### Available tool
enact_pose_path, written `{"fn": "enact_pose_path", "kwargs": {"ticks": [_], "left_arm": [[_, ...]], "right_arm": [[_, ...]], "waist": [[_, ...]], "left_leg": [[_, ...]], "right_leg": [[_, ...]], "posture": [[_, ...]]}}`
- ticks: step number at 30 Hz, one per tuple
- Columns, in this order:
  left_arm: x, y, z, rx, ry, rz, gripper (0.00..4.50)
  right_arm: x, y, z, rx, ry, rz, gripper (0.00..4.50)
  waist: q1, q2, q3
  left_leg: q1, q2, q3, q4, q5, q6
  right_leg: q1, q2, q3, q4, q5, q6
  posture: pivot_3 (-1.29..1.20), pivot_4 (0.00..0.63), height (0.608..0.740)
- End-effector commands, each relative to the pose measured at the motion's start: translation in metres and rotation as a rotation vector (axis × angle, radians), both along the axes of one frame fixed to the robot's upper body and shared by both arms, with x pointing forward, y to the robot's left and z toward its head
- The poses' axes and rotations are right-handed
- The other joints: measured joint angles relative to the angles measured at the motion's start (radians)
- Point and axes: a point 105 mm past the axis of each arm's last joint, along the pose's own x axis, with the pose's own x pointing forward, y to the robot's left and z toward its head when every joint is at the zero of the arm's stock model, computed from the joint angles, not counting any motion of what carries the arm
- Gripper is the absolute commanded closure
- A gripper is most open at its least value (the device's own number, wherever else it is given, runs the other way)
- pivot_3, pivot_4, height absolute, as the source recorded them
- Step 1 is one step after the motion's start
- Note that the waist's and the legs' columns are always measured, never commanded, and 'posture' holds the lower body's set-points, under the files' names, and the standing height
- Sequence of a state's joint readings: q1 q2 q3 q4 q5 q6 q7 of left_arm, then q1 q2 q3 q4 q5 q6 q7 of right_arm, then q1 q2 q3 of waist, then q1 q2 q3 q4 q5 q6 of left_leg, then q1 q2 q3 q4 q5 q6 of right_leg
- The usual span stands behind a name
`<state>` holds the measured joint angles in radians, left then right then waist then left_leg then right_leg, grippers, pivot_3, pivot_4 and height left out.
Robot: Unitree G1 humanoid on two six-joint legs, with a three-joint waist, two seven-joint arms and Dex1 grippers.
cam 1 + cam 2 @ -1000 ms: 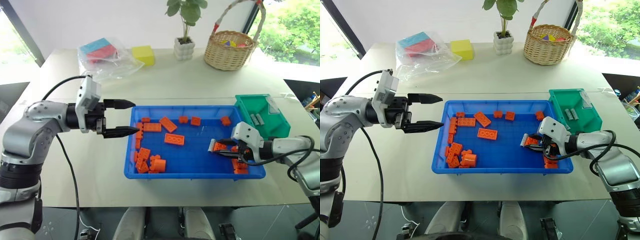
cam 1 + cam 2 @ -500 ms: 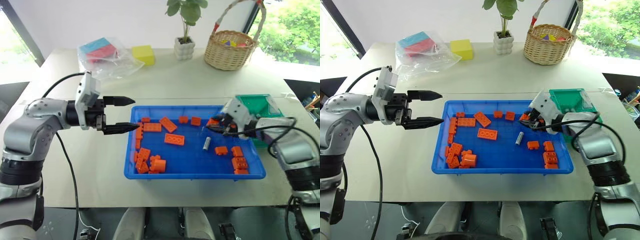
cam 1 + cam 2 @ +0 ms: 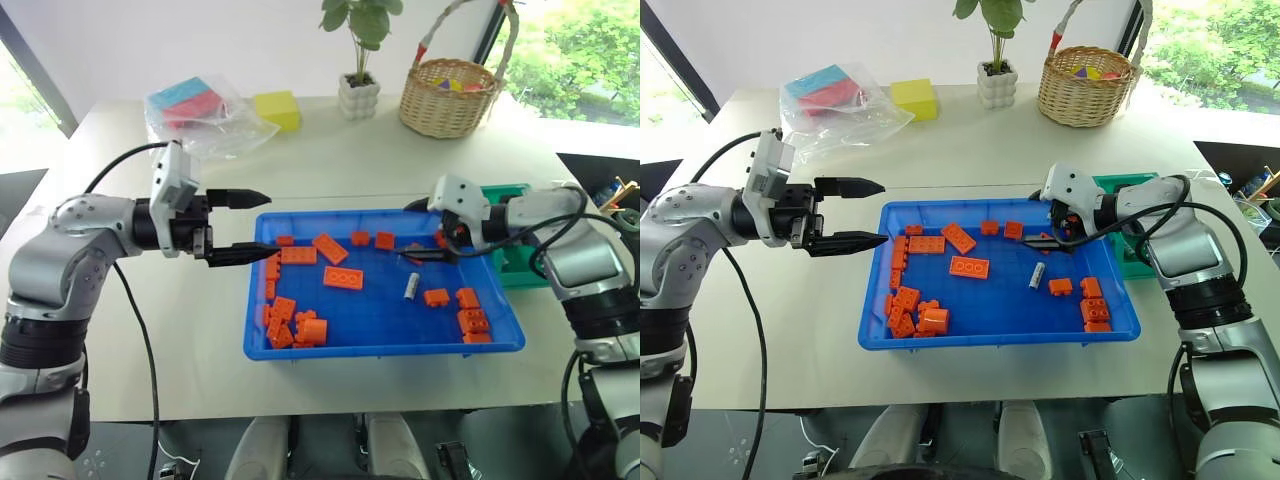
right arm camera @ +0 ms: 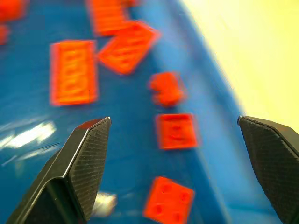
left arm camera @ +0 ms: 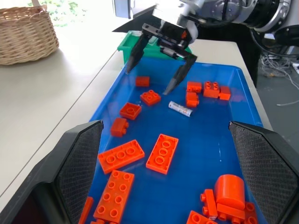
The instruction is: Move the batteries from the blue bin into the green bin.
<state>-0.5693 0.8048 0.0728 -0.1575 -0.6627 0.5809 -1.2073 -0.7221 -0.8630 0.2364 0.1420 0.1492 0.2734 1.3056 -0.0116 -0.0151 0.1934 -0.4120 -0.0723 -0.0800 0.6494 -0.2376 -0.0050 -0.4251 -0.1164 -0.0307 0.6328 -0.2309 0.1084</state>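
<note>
The battery (image 3: 410,288) lies flat on the floor of the blue bin (image 3: 300,345), near its right half, 1 orange brick (image 3: 437,297) just beside it. Its long axis runs near to far, tilting slightly right. My right gripper (image 3: 432,250) hangs spread and empty beyond it; closing carelessly could catch that brick or roll the battery. My left gripper (image 3: 248,225) stands spread too.

Right claw (image 5: 155,66) now wide (battery (image 3: 410,288) dropped)
</note>
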Motion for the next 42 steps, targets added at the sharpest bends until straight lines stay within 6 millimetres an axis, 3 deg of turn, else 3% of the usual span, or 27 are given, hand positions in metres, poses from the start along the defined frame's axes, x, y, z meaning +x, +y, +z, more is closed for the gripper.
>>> {"fn": "enact_pose_path", "kwargs": {"ticks": [1, 5, 13, 23, 31, 35, 40, 42], "left_arm": [[-0.002, 0.003, 0.012, -0.010, -0.059, 0.012, 0.00], [-0.003, 0.005, 0.012, -0.010, -0.062, 0.023, 0.00], [-0.005, 0.006, 0.014, -0.018, -0.072, 0.042, 0.00], [-0.005, 0.008, 0.018, -0.022, -0.080, 0.056, 0.00], [-0.004, 0.006, 0.021, -0.022, -0.088, 0.055, 0.00], [-0.003, 0.005, 0.023, -0.024, -0.094, 0.051, 0.00], [-0.003, 0.004, 0.024, -0.023, -0.096, 0.045, 0.00], [-0.002, 0.003, 0.023, -0.023, -0.096, 0.042, 0.00]], "right_arm": [[-0.013, -0.002, 0.006, -0.148, 0.001, 0.185, 0.05], [-0.015, -0.009, 0.001, -0.320, -0.014, 0.332, 0.05], [-0.004, -0.008, -0.020, -0.443, -0.058, 0.452, 0.05], [0.016, -0.008, -0.033, -0.446, -0.140, 0.464, 0.05], [0.006, 0.006, -0.043, -0.375, -0.101, 0.503, 0.05], [0.000, 0.008, -0.048, -0.362, -0.098, 0.508, 1.81], [-0.004, 0.008, -0.043, -0.317, -0.094, 0.470, 4.41], [-0.006, 0.011, -0.033, -0.256, -0.098, 0.429, 4.41]], "waist": [[-0.002, 0.000, 0.000], [-0.006, 0.000, 0.000], [-0.004, 0.000, 0.000], [-0.006, 0.000, 0.000], [-0.005, 0.000, 0.000], [-0.005, 0.000, 0.000], [-0.005, 0.000, 0.000], [-0.003, 0.000, 0.000]], "left_leg": [[0.000, 0.000, 0.000, 0.000, 0.000, 0.000], [0.000, 0.000, 0.000, 0.000, 0.000, 0.000], [0.001, 0.000, 0.000, 0.000, 0.000, -0.001], [0.001, 0.000, 0.000, 0.000, 0.001, -0.002], [0.001, 0.000, 0.000, 0.000, 0.001, -0.002], [0.001, 0.000, 0.000, 0.000, 0.001, -0.002], [0.002, 0.000, 0.000, 0.000, 0.001, -0.002], [0.002, 0.000, 0.000, 0.000, 0.001, -0.002]], "right_leg": [[0.000, 0.000, 0.000, 0.000, 0.000, 0.000], [0.000, 0.000, 0.000, 0.000, 0.000, 0.000], [0.000, 0.000, 0.000, 0.000, 0.000, 0.000], [0.000, 0.000, 0.001, 0.002, 0.000, 0.000], [0.000, 0.000, 0.001, 0.002, 0.000, 0.000], [0.000, 0.001, 0.001, 0.002, 0.000, 0.000], [0.000, 0.001, 0.001, 0.003, 0.000, 0.000], [0.000, 0.001, 0.001, 0.003, 0.000, 0.000]], "posture": [[0.00, 0.150, 0.702], [0.00, 0.150, 0.702], [0.00, 0.150, 0.702], [0.00, 0.150, 0.702], [0.00, 0.150, 0.702], [0.00, 0.150, 0.702], [0.00, 0.150, 0.702], [0.00, 0.150, 0.702]]}}
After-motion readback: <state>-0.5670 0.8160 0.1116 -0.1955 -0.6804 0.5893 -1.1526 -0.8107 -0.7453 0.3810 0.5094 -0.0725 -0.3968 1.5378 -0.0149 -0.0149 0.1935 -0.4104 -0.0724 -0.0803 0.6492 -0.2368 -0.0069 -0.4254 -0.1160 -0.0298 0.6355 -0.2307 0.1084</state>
